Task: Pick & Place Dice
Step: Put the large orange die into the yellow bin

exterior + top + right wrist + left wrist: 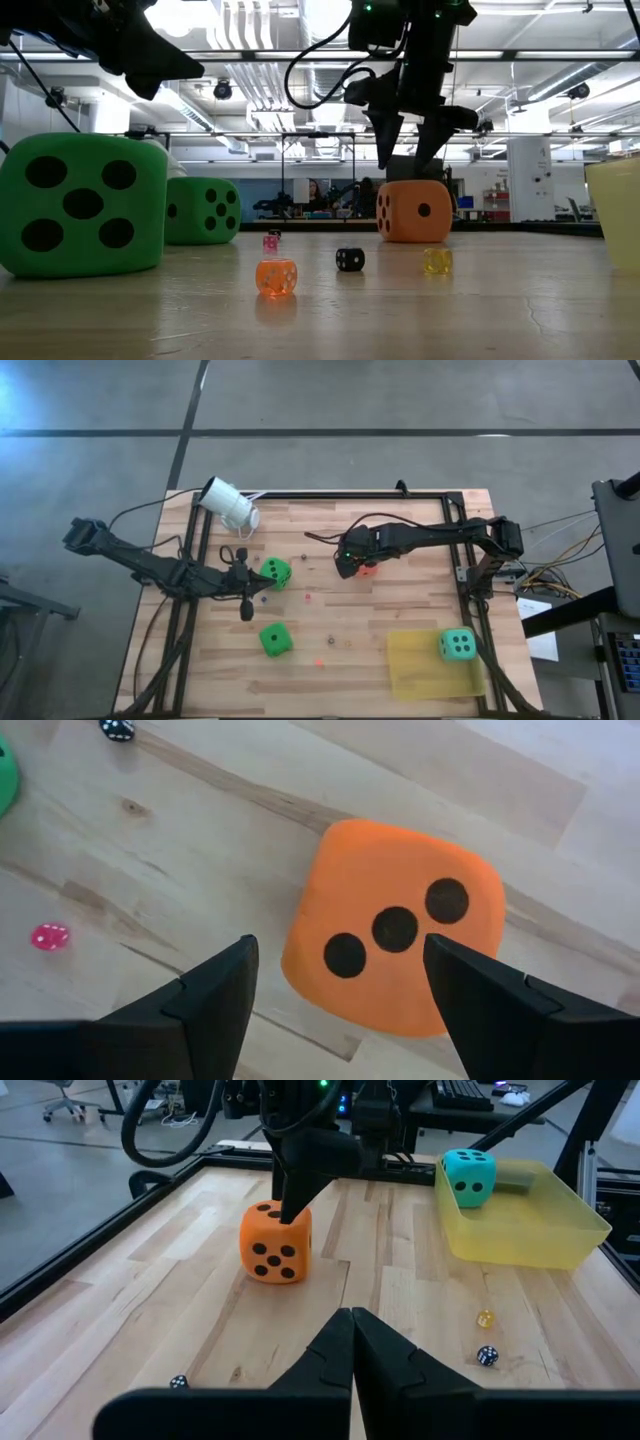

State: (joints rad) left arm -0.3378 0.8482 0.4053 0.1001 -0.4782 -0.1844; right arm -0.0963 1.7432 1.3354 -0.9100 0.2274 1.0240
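Hovering directly above the orange-red die (pixel 395 925) near the middle of the wooden desk (pixel 400 525), the right pincer (pixel 340 990) holds its two dark fingers spread wide on either side of the cube without touching it, seemingly lined up to drop down and grip it. The teal die (pixel 459 646) already sits in the yellow tray (pixel 560 1235) at the desk's near right corner, likely where the dice are being gathered. Two green dice (pixel 276 571) lie loose on the left side, beside the waiting left pincer (pixel 352 1330), whose fingers are pressed together.
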